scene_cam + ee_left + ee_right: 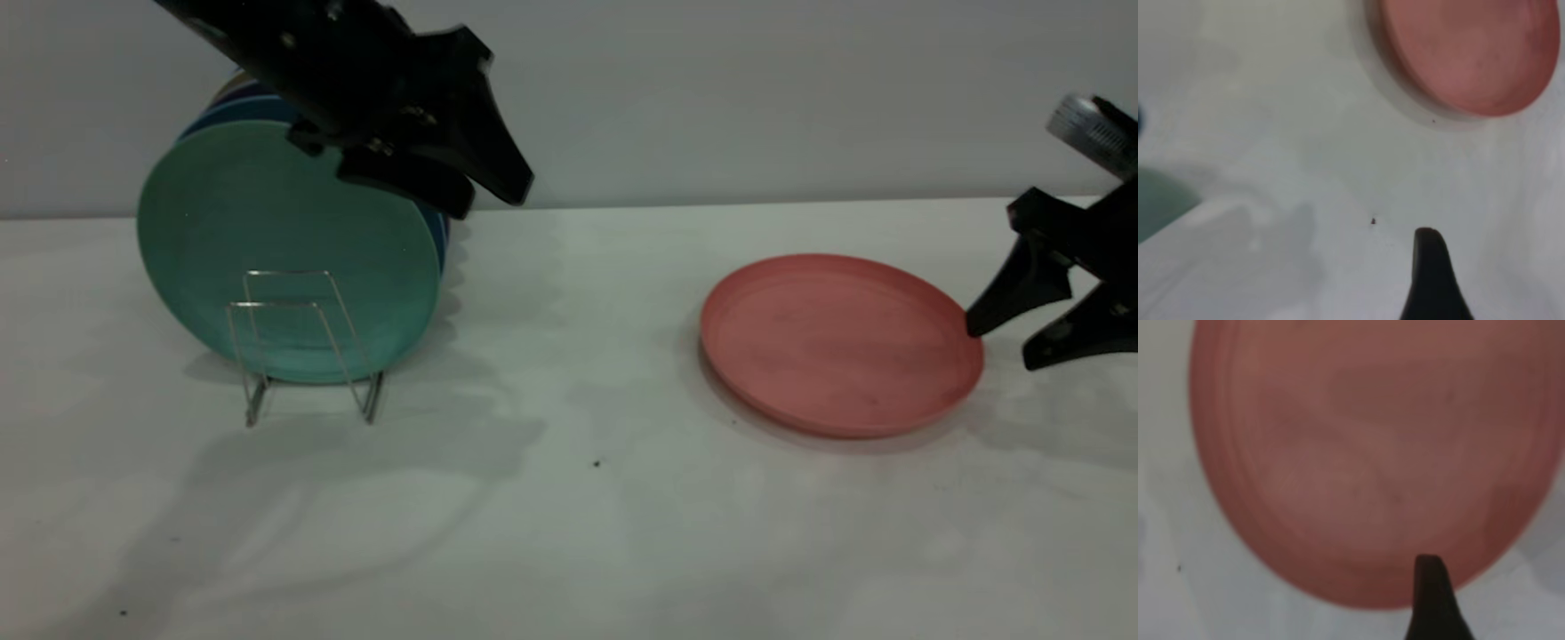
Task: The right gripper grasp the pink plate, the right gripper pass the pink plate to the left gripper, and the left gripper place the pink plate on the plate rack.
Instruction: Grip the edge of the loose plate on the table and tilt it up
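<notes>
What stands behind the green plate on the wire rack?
Behind the green plate on the rack, edges of blue plates peek out. Their faces and number are hidden by the green plate and the left gripper.

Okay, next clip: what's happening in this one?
The right gripper is at the right edge of the pink plate, fingers open, one tip at the rim; the plate lies flat on the table, not yet lifted. The left gripper hangs open above the plate rack, empty. A green plate already stands upright in the rack with others behind.
</notes>
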Action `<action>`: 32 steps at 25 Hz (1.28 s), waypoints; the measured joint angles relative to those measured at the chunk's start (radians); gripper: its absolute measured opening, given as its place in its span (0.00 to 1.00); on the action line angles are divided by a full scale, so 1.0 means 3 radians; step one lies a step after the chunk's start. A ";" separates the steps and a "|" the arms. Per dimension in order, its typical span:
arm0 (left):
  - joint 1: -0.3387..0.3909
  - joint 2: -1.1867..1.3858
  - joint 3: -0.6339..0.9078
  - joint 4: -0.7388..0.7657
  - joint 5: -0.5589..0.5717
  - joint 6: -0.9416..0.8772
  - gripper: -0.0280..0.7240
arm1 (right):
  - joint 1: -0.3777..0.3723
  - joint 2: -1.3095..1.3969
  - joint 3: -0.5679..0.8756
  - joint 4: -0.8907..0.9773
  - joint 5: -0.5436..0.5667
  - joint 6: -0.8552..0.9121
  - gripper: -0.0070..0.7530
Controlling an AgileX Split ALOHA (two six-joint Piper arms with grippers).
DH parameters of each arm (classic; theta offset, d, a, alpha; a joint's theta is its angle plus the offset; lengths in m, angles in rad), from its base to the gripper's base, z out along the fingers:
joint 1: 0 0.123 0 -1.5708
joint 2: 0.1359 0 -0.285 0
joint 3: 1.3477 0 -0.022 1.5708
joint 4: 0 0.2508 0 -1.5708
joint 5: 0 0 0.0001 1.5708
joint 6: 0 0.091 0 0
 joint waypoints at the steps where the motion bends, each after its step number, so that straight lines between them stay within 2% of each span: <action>1: -0.0029 0.0003 0.0000 0.0000 -0.0010 0.0025 0.72 | -0.0041 0.0075 -0.0056 0.0026 0.0040 -0.0016 0.67; 7: -0.0146 0.0020 0.0000 -0.0008 -0.0159 0.0109 0.72 | -0.0103 0.0438 -0.0292 0.0224 0.0165 -0.0156 0.65; 18: -0.0152 0.0038 0.0000 -0.0019 -0.0170 0.0112 0.72 | -0.0097 0.0852 -0.0652 0.0642 0.0289 -0.0261 0.60; 20: -0.0152 0.0038 0.0000 -0.0019 -0.0178 0.0112 0.72 | -0.0083 0.0882 -0.0659 0.0717 0.0292 -0.0292 0.53; 21: -0.0152 0.0038 0.0000 -0.0019 -0.0191 0.0112 0.72 | -0.0073 0.0896 -0.0659 0.0750 0.0292 -0.0312 0.47; 24: -0.0152 0.0038 0.0000 -0.0019 -0.0242 0.0112 0.72 | -0.0040 0.0930 -0.0659 0.0792 0.0289 -0.0476 0.17; 25: -0.0152 0.0038 0.0000 -0.0019 -0.0258 0.0112 0.72 | -0.0027 0.0937 -0.0659 0.0812 0.0297 -0.0584 0.10; 27: -0.0152 0.0039 0.0000 -0.0023 -0.0271 0.0105 0.72 | -0.0003 0.0937 -0.0659 0.0864 0.0351 -0.0846 0.04; 32: -0.0152 0.0052 0.0000 -0.0046 -0.0275 0.0088 0.72 | 0.0097 0.0889 -0.0659 0.0952 0.0628 -0.1385 0.03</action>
